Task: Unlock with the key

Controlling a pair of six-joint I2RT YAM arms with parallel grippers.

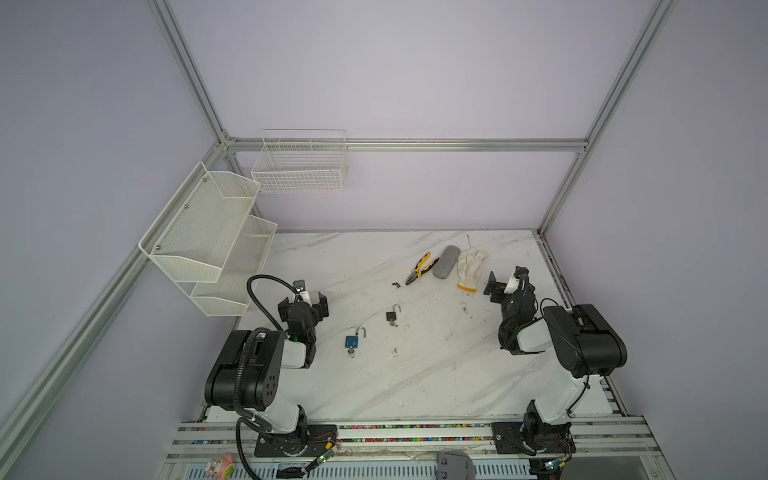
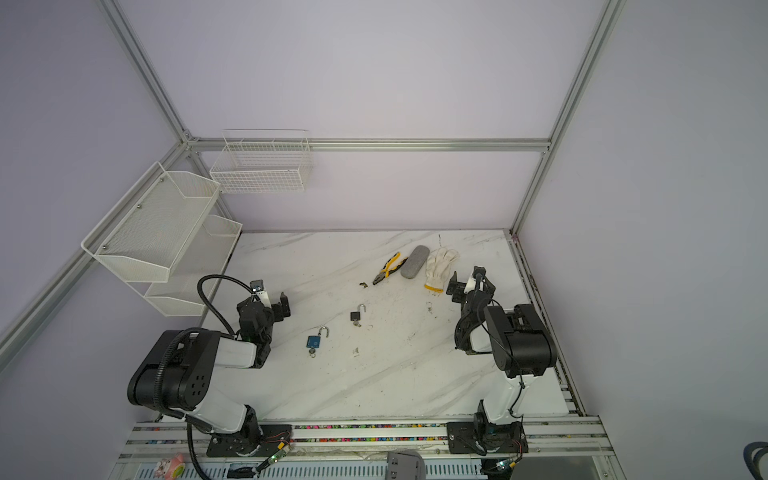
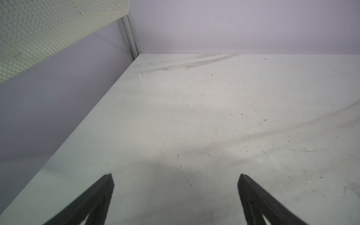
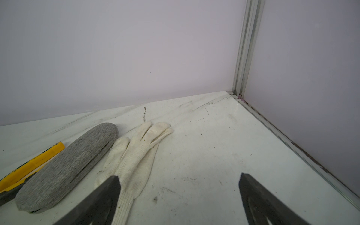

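Nearest the front edge of the marble table (image 1: pixel 415 382), the blue padlock (image 1: pixel 351 341) was noted lying flat between the two arms, closer to the left one. Its shackle was turned towards the back wall, and a small key (image 1: pixel 351 353) was seen at its near end. Just beyond it and to the right, the black padlock (image 1: pixel 391 316) was found lying the same way, with a second key (image 1: pixel 394 324) at its near end; whether either shackle was released could not be settled. The left gripper (image 1: pixel 303 302) was recorded with fingers spread wide, nothing between them, hanging over bare table left of the locks. The right gripper (image 1: pixel 506 280) was likewise spread and unloaded, near the right edge. Further back, a small metal piece (image 1: pixel 396 284), too small to identify, was seen just beside the nose of the yellow-handled pliers (image 1: pixel 420 269). A grey case (image 1: pixel 446 261) and a white glove (image 1: pixel 471 266) were lined up to the right of the pliers. A mesh rack (image 1: pixel 208 232) and a wire basket (image 1: pixel 300 166) were noted on the walls.
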